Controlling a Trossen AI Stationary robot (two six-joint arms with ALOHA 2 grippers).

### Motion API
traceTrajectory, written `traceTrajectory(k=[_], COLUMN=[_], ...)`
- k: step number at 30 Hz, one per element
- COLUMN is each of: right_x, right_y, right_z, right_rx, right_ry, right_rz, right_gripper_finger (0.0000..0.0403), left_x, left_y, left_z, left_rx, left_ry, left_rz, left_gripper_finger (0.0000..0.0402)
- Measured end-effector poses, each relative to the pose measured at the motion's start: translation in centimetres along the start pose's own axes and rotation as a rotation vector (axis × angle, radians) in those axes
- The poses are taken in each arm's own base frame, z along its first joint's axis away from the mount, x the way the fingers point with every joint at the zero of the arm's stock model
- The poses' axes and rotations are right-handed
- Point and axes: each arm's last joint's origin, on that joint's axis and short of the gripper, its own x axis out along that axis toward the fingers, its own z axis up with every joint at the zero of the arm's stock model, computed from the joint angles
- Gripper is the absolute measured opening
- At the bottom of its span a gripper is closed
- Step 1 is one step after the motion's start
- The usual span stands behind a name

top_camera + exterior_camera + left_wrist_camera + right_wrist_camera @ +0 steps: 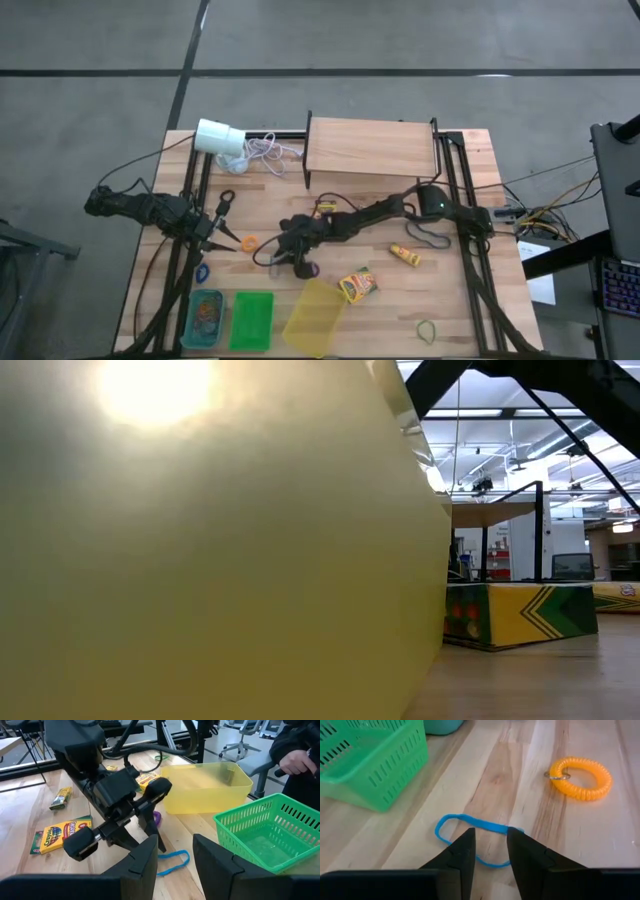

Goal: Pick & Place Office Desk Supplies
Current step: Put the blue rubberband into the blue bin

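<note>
Pale, matt wood-grain worktop (495,785) carries a slotted green plastic basket (370,760), a smooth translucent yellow plastic bin (207,785), a glossy coiled orange plastic loop (581,778) and a thin blue rubber band (470,832).

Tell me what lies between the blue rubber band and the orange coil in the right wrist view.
Nothing: in the right wrist view only bare wooden table separates the blue rubber band from the orange coil. The right gripper, open, straddles the band.
</note>
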Motion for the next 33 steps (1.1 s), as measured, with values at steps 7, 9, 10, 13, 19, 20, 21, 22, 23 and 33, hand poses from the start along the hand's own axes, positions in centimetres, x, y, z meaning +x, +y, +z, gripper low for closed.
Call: traceTrajectory(k=[7, 9, 10, 13, 19, 20, 21, 22, 23, 33], right_x=[-2.5, -3.3, -3.7, -4.9, -7.6, -8.1, -8.5, -8.9, -9.3, -11.0], right_y=[-0.2, -0.4, -0.5, -0.8, -1.6, -1.7, -1.8, -1.8, -1.9, -1.5], right_z=[2.2, 2.6, 2.5, 2.4, 0.9, 0.5, 0.0, -0.3, -0.4, -0.5], right_rx=[0.002, -0.010, -0.013, -0.031, -0.067, -0.067, -0.064, -0.067, -0.070, -0.093], right_ry=[0.021, 0.010, 0.018, -0.024, -0.187, -0.199, -0.197, -0.211, -0.228, -0.298], right_rz=[-0.019, -0.029, -0.032, -0.047, -0.083, -0.090, -0.095, -0.100, -0.106, -0.116], right_gripper_finger=[0.0103, 0.0101, 0.0101, 0.0103, 0.0107, 0.0105, 0.0104, 0.0102, 0.0101, 0.0087], left_x=[0.0, 0.0, 0.0, 0.1, 0.2, 0.2, 0.2, 0.2, 0.2, 0.3], left_y=[0.0, 0.0, 0.0, 0.0, 0.0, 0.0, 0.0, 0.0, 0.0, 0.0], left_z=[0.0, 0.0, -0.1, -0.1, -0.3, -0.2, -0.2, -0.3, -0.3, -0.5], left_rx=[0.000, -0.001, -0.001, -0.002, -0.005, -0.005, -0.005, -0.005, -0.005, -0.011], left_ry=[0.001, 0.003, 0.006, 0.016, 0.035, 0.035, 0.035, 0.035, 0.035, 0.075], left_rz=[-0.001, -0.001, -0.001, -0.002, -0.004, -0.004, -0.004, -0.005, -0.005, -0.008], left_gripper_finger=[0.0127, 0.0127, 0.0127, 0.0127, 0.0127, 0.0127, 0.0127, 0.0127, 0.0127, 0.0127])
